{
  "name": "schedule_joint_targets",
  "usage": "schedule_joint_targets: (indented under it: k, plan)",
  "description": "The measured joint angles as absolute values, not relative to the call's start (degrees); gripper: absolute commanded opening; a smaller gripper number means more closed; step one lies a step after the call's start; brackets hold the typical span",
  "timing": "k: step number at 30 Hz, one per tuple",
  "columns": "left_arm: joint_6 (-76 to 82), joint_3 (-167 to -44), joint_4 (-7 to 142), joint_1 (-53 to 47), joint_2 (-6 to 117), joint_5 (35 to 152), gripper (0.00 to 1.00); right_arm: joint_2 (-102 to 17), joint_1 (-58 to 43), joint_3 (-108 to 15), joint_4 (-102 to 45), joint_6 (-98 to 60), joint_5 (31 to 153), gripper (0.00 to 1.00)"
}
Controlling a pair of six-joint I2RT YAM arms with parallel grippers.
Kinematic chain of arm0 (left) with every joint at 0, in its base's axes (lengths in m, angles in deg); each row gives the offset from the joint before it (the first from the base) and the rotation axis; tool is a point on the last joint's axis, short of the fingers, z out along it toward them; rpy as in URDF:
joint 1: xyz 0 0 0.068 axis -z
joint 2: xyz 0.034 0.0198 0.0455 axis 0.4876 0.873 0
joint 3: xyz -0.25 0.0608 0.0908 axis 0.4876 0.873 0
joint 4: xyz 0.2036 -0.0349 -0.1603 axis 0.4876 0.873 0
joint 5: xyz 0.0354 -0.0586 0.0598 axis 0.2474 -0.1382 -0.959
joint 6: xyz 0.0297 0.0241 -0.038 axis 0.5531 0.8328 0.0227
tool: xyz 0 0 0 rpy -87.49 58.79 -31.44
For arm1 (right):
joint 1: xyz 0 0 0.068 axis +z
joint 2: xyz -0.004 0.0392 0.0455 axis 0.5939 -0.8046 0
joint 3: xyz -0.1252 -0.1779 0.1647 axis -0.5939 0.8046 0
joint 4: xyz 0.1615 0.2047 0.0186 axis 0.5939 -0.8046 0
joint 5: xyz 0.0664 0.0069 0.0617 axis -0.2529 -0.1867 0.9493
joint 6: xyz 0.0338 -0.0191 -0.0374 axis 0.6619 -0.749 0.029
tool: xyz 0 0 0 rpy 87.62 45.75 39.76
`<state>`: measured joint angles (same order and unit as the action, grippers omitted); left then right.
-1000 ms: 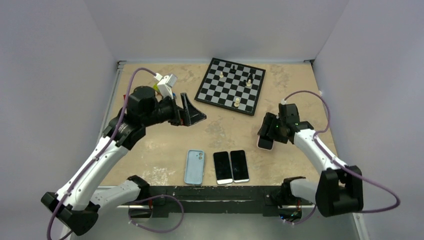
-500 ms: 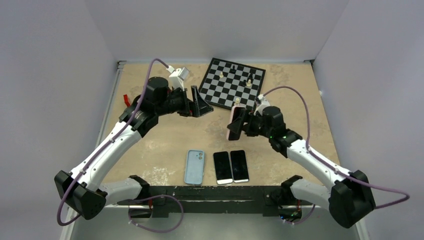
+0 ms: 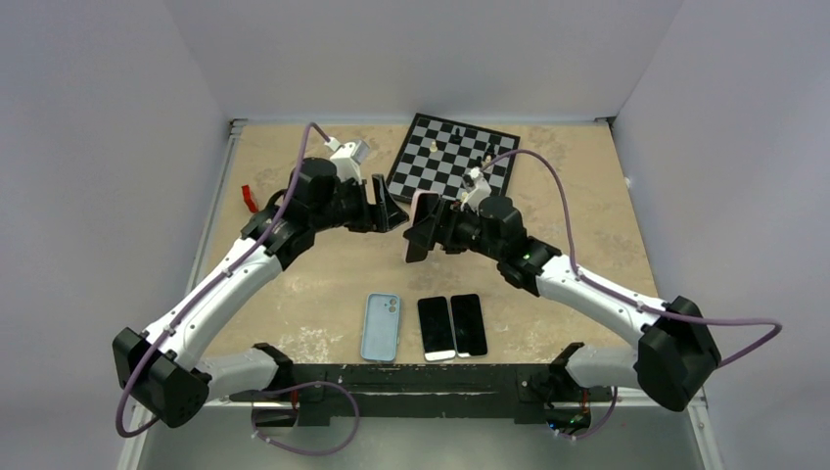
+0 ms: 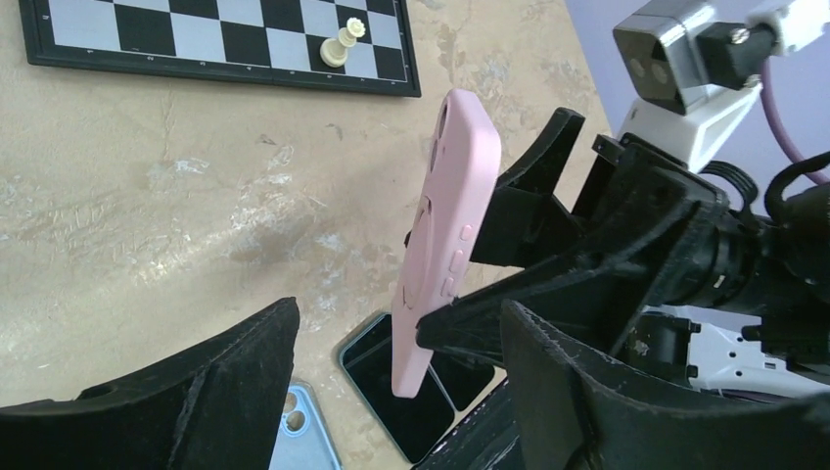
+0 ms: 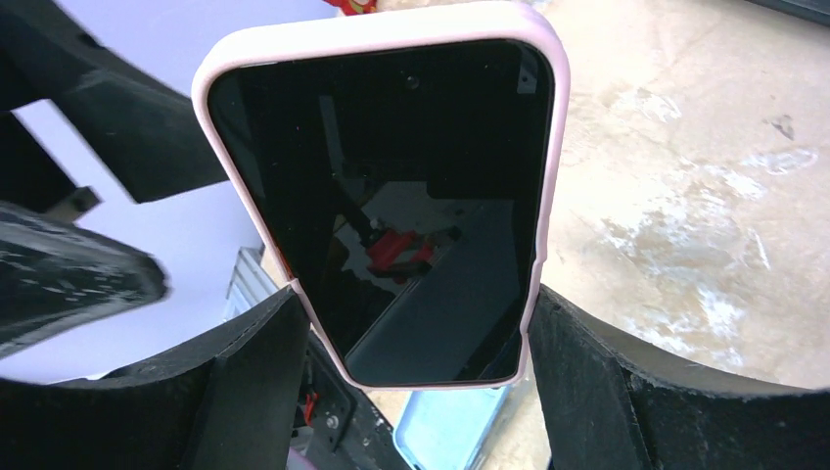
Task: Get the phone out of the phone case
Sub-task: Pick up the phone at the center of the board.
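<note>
On the left of the overhead view, the left gripper (image 3: 385, 206) is still near the middle of the table, just below the near corner of the chessboard (image 3: 452, 166). Its jaws stand apart with nothing in them, though they have started to narrow from their widest. From its own camera, the black fingers frame the phone case (image 4: 445, 235), which stands on edge ahead of them and is not yet touched.

At centre frame, the phone (image 5: 401, 206) sits fully seated in that pink case, dark screen towards the right wrist camera and pink rim unbroken all round. It is up in the air and clear of the table (image 3: 323, 264).

Just right of it, the right gripper (image 3: 431, 227) is clamped across the case's long sides. A second ago this arm was further to the right with the phone held low. It has since carried it across and presented it to the other claw.

Lower centre, a blue case (image 3: 381, 326) and two bare phones (image 3: 452, 326) lie side by side.

To me the two arms have only just met, so the peeling itself hasn't begun.
</note>
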<state>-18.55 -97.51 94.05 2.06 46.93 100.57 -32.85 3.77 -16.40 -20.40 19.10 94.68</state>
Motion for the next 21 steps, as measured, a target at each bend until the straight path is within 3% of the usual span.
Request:
schedule_joint_targets:
  k: [4,7,16,19,21]
  plan:
    - [-18.6,-97.0,93.1,2.1,48.1,100.9,0.81,-33.5,5.1,-17.5,-19.2,19.8,94.4,0.00]
    - [-18.6,-96.9,92.6,2.1,49.2,101.5,0.77,-34.3,6.1,-18.1,-19.2,20.0,94.3,0.00]
    - [-18.6,-96.8,92.2,2.7,50.5,101.7,0.53,-34.5,10.9,-19.9,-20.1,19.9,91.3,0.00]
    - [-18.6,-96.7,91.8,3.3,50.6,101.7,0.42,-34.7,12.0,-20.7,-21.1,19.9,89.5,0.00]
    - [-18.6,-96.7,91.4,3.7,50.9,101.7,0.30,-35.1,12.9,-21.5,-21.6,20.0,87.8,0.00]
